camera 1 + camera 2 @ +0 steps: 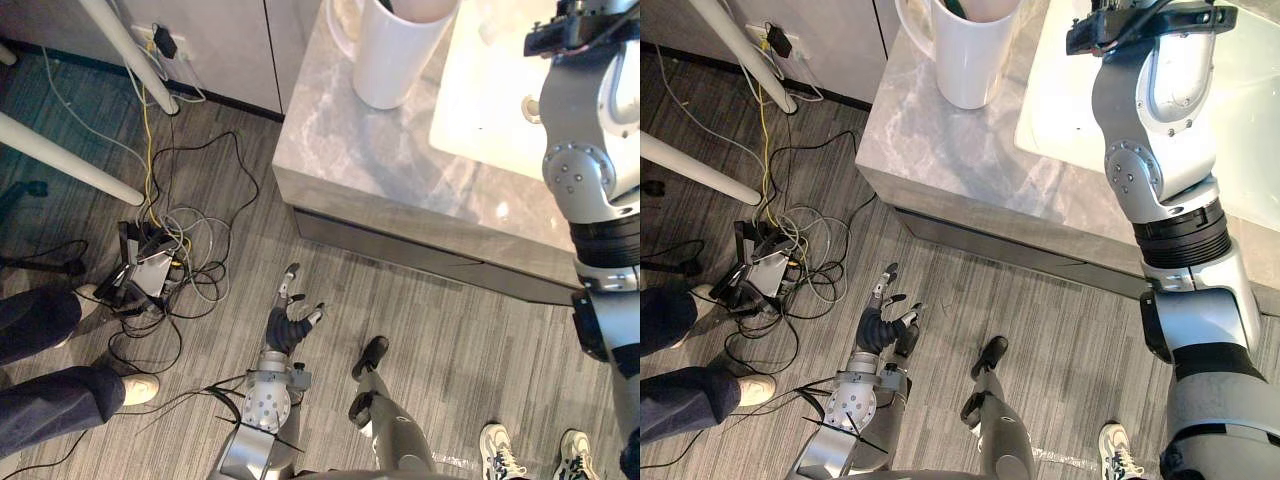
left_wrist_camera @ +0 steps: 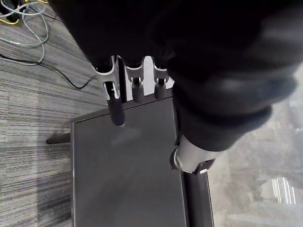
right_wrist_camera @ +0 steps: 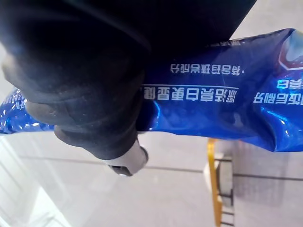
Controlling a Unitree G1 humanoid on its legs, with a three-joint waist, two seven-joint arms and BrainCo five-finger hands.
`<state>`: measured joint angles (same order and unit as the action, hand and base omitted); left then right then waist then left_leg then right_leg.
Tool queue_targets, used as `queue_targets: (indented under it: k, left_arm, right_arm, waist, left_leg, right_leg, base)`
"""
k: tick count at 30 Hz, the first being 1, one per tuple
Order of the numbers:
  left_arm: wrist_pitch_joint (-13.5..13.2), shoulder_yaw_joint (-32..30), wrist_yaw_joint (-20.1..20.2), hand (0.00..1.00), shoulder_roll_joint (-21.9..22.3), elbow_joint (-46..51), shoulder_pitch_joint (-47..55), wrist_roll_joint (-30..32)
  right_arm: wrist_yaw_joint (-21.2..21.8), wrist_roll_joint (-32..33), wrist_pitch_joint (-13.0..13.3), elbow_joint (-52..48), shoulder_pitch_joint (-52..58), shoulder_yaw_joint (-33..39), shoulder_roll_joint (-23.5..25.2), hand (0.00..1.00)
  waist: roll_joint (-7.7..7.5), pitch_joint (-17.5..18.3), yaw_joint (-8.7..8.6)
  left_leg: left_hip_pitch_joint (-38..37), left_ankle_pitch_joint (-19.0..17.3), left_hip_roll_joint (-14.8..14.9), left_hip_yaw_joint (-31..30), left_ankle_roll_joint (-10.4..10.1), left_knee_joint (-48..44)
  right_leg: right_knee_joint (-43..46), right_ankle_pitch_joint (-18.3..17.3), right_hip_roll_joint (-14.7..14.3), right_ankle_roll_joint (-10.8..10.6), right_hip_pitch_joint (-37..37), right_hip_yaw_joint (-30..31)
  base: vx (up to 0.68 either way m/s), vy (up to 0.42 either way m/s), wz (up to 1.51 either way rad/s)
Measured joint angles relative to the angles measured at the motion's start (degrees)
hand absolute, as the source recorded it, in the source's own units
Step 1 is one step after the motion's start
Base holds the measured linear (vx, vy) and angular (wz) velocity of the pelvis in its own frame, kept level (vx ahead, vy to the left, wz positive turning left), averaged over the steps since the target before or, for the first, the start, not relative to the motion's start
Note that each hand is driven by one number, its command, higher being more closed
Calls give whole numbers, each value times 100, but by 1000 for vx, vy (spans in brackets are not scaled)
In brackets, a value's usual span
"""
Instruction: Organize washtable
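So the right hand (image 3: 94, 118) has got the blue tube (image 3: 213, 104). In its wrist view the thumb is clamped across the tube's middle with the dark cover right on top of it, so I'd call that a grip, and the tube is up off the pale surface underneath. In the head views the right arm (image 1: 1160, 110) runs from about 4 o'clock up to 1 o'clock and sits over the white basin (image 1: 490, 100), which is sunk into the grey marble counter (image 1: 400, 170). The counter fills everything from 12 to 3 o'clock. A tall white mug (image 1: 395, 55) stands on the marble at 12 o'clock, just beside the basin's edge, handle towards 11. There's something dark inside at the rim, can't tell what. The left hand (image 1: 290, 320) hangs low over the grey floor at about 6 o'clock, well apart from the counter. Its fingers (image 2: 116, 101) are straight and loose, nothing in them. Over at 9 o'clock there's a messy tangle of cables (image 1: 160, 260) on the floor. A person's (image 1: 40, 320) legs in dark trousers come in at 8 o'clock, and a pair of white shoes (image 1: 500, 450) shows at 5 o'clock.
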<state>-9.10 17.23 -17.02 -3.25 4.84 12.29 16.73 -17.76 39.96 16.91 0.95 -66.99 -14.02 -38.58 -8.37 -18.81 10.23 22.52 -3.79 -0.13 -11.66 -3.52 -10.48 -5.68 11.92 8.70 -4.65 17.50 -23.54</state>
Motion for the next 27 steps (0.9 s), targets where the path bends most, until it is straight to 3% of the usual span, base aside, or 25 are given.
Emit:
queue_targets:
  k: [11,17,23,27]
  left_arm:
    - [24,-69,-61,0,77,9,-6,-12]
    - [44,-151,-56,0,87,15,-7,-17]
    - [56,-146,-40,0,92,14,14,-49]
    - [57,-147,-11,0,85,12,14,-89]
  right_arm:
    - [-126,-190,7,-262,0,482,24,100]
    - [-105,-236,20,-652,2,524,25,100]
    - [-86,-232,21,-724,355,522,159,100]
    - [-55,-230,17,-820,446,507,224,100]
  waist:
    - [-10,7,21]
    - [-64,61,111]
    - [-122,519,187]
    - [-208,625,201]
  left_leg:
    - [-190,31,23,103,47,54]
    - [-363,54,206,226,54,170]
    - [-410,52,284,246,49,202]
    - [-438,55,303,265,43,217]
  right_leg:
    - [0,162,-4,-5,-117,56]
    - [-1,291,-108,-7,-178,91]
    - [-1,292,-185,-6,-200,90]
    - [-1,292,-198,-6,-206,161]
  base:
    - [-5,18,-5]
    - [10,3,-11]
    - [58,2,-2]
    - [26,7,-5]
